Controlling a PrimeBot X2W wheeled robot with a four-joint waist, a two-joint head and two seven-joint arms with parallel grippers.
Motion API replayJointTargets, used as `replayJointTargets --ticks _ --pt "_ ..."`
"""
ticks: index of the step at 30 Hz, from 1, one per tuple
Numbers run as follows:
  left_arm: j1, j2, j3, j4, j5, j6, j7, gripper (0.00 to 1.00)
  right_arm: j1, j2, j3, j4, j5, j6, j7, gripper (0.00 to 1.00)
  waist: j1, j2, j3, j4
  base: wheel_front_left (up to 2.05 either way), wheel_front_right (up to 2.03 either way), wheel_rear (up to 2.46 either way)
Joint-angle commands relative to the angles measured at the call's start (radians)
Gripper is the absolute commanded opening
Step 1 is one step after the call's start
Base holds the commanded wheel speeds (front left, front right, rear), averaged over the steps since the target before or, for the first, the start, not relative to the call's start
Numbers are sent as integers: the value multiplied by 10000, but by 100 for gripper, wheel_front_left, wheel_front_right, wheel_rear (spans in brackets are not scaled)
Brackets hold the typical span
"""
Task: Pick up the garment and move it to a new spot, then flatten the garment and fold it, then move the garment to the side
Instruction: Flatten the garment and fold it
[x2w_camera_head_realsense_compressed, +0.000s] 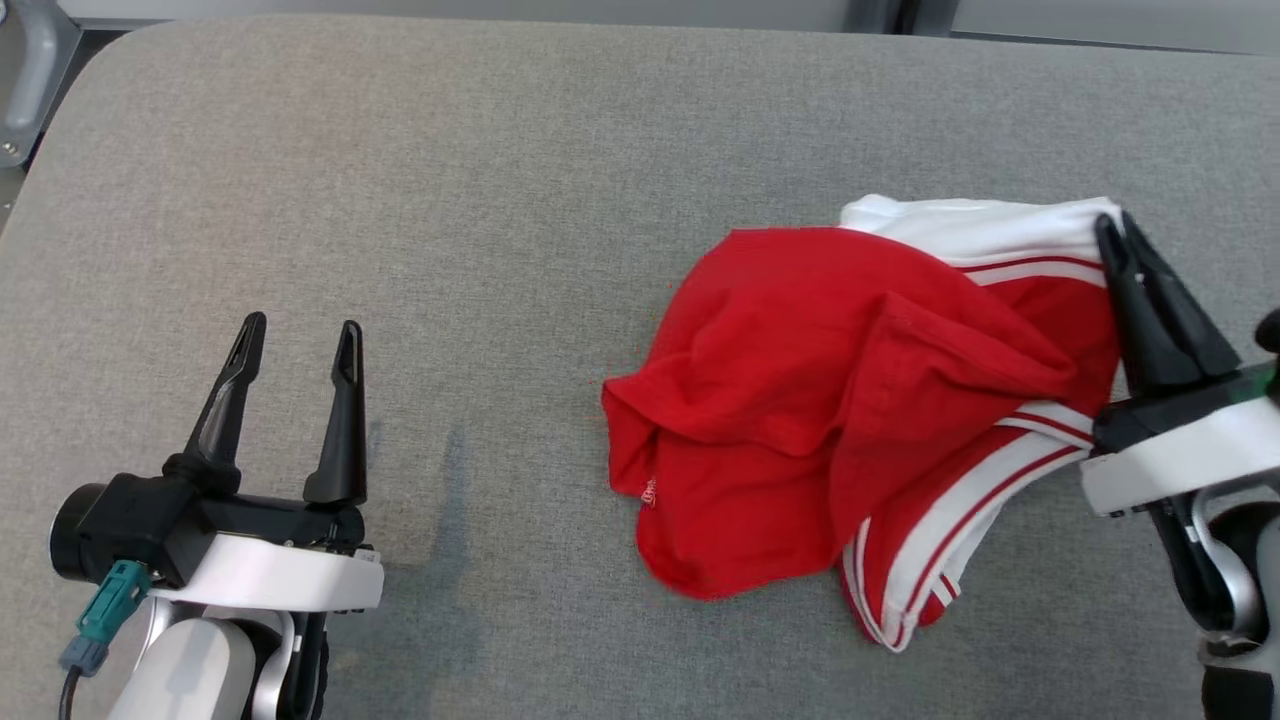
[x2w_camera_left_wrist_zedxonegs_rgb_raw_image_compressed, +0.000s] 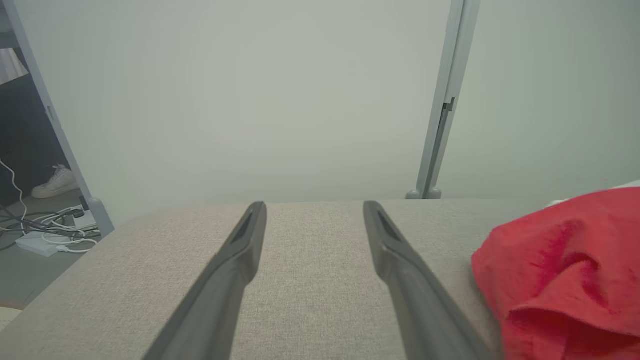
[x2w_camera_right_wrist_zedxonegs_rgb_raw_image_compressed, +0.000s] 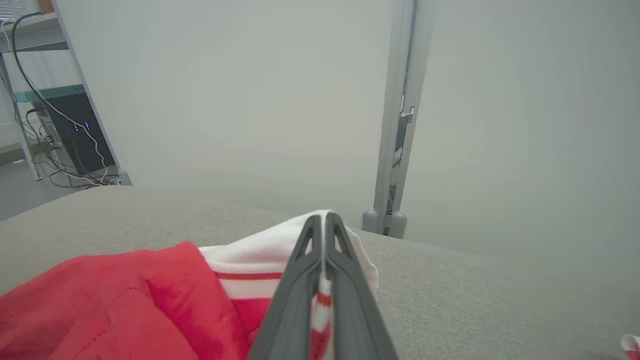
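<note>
A red garment (x2w_camera_head_realsense_compressed: 850, 400) with white striped trim lies crumpled on the grey fabric surface (x2w_camera_head_realsense_compressed: 500, 200), right of centre. My right gripper (x2w_camera_head_realsense_compressed: 1115, 228) is shut on the garment's white-banded edge at its far right corner; in the right wrist view the fingers (x2w_camera_right_wrist_zedxonegs_rgb_raw_image_compressed: 300, 280) pinch white and red cloth (x2w_camera_right_wrist_zedxonegs_rgb_raw_image_compressed: 250, 260) between them. At the lower left my left gripper (x2w_camera_head_realsense_compressed: 298, 335) stands open and holds nothing, well clear of the cloth. In the left wrist view its fingertips (x2w_camera_left_wrist_zedxonegs_rgb_raw_image_compressed: 314, 210) point across bare fabric, with the garment (x2w_camera_left_wrist_zedxonegs_rgb_raw_image_compressed: 565, 270) off to the right.
The grey surface has rounded corners, and its left edge (x2w_camera_head_realsense_compressed: 40, 190) drops to a floor with cables and a shoe (x2w_camera_left_wrist_zedxonegs_rgb_raw_image_compressed: 52, 182). Pale panels with a grey post (x2w_camera_left_wrist_zedxonegs_rgb_raw_image_compressed: 440, 125) stand behind the far edge.
</note>
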Motion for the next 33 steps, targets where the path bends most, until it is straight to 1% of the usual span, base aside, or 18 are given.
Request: replayJointTargets --ticks 1,2,3,5,7,11,15,19,21,22,27,29,33 --pt "17 28 55 -37 65 -25 -29 100 170 29 -231 -252 -82 3 15 0 0 0 -4 -72 0 0 0" --pt "49 41 86 -52 70 -16 -30 100 326 135 -468 -516 -205 3 19 0 0 0 -10 -129 0 0 0" --pt "86 69 111 -77 88 -28 -30 100 701 341 -966 -883 -352 3 164 0 0 0 -7 -217 0 0 0" --pt "69 81 104 -84 91 -56 -30 100 1074 561 -1341 -997 -430 3 343 0 0 0 6 -266 0 0 0" --pt "13 86 89 -87 96 -54 -30 100 1435 831 -1574 -785 -320 3 484 0 0 0 26 -300 0 0 0" --pt "-125 66 34 -71 130 -90 -31 100 1948 1059 -1955 452 -101 3 364 0 0 0 55 -327 0 0 0" --pt "-175 72 -6 -52 154 -108 -31 100 1849 1111 -1884 1762 215 3 -105 0 0 0 49 -362 0 0 0" --pt "-130 113 -33 -71 176 -99 -31 100 1600 1080 -1722 2695 361 3 -438 0 0 0 -25 -411 0 0 0" --pt "-81 133 -57 -84 176 -84 -21 100 1494 1074 -1657 2933 386 3 -626 40 0 0 -84 -429 0 0 0" --pt "-53 142 -66 -97 180 -72 -9 100 1443 1068 -1654 2968 353 3 -750 100 0 0 -112 -440 0 0 0" --pt "133 207 -94 -185 174 5 51 100 1384 1162 -1852 2550 -62 3 -1300 100 0 0 -306 -528 0 0 0" --pt "231 222 -104 -223 176 50 86 100 1401 1230 -1892 2157 -302 3 -1429 100 0 0 -400 -584 0 0 0" --pt "419 271 -161 -383 194 130 179 100 1588 1378 -1672 1044 -728 3 -1253 100 0 0 -671 -734 0 0 0"
